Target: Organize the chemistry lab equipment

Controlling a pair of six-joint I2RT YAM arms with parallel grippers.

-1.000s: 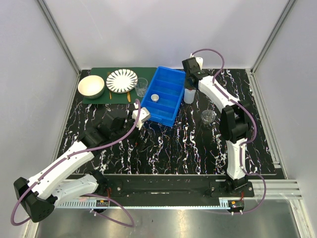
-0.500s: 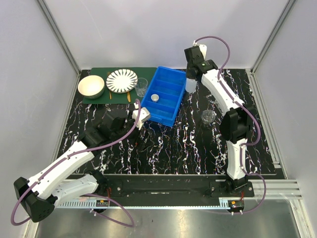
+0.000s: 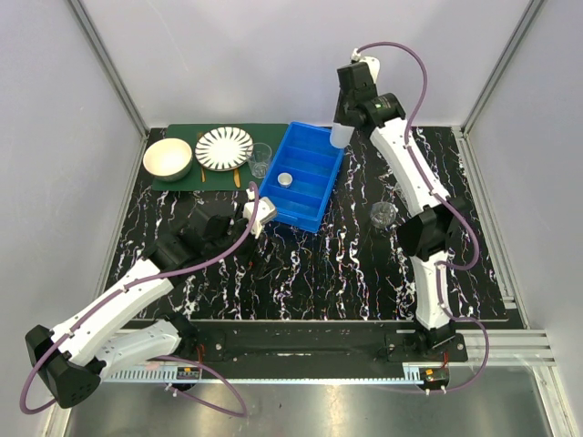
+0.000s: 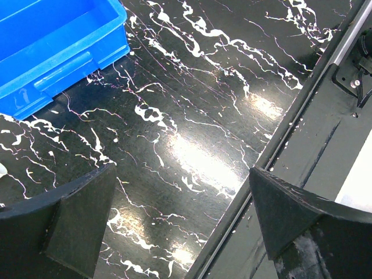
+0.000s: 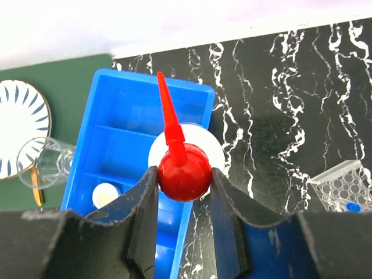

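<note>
Red cap of squeeze bottle (image 5: 185, 167) pinched by right gripper (image 5: 184, 187) over far right corner of blue bin (image 5: 133, 99); lower upright, clear of rim; left gripper (image 4: 180, 221) spread, empty.

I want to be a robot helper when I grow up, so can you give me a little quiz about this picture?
1. True or false: the right tool is shut on the squeeze bottle, gripping its red cap.
2. Pick one: what lies inside the blue bin? A) an apple B) a small round lid C) a toy car
3. Fill the gap: the left tool holds nothing, and its jaws are ____.

Key: 1 true; 2 B; 3 open.
</note>
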